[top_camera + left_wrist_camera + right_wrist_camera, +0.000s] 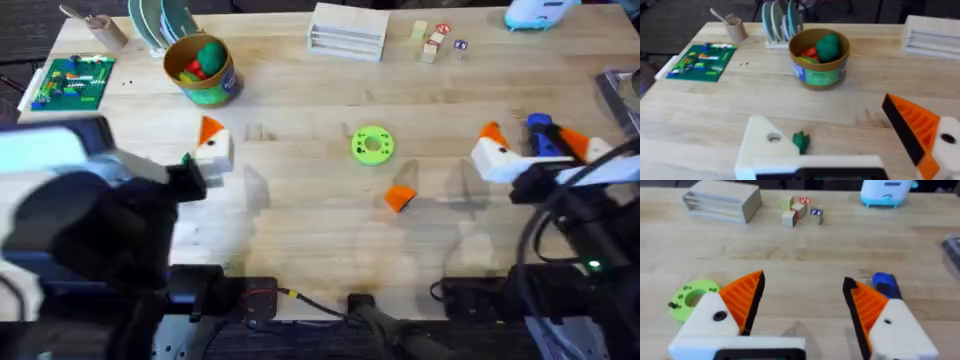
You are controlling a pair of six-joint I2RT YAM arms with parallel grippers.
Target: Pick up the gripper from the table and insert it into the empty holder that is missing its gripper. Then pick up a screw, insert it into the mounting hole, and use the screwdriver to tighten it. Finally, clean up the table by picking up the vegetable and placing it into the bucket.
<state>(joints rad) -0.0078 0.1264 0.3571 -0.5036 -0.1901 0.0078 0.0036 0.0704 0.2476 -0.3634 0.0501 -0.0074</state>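
The gripper, a small orange ribbed wedge [400, 197], lies on the table near the middle, apart from both arms. My left gripper [200, 150] [822, 112] is open. One of its fingers carries an orange pad [912, 127]; the other is the bare white holder [762, 145]. The tiny dark-green vegetable [187, 160] [801, 141] lies on the table beside that holder. The bucket [203, 70] [820, 75] stands beyond it, with red and green toys inside. My right gripper [530, 150] [805, 280] is open and empty. The blue screwdriver [540, 133] [885, 285] lies just past its fingers. I cannot make out a screw.
A lime-green disc with holes [372, 145] [690, 297] sits mid-table. Along the far edge are a green board [72, 82], a plate rack [160, 20], a wooden box [348, 30], small cubes [432, 42] and a light-blue device [540, 12].
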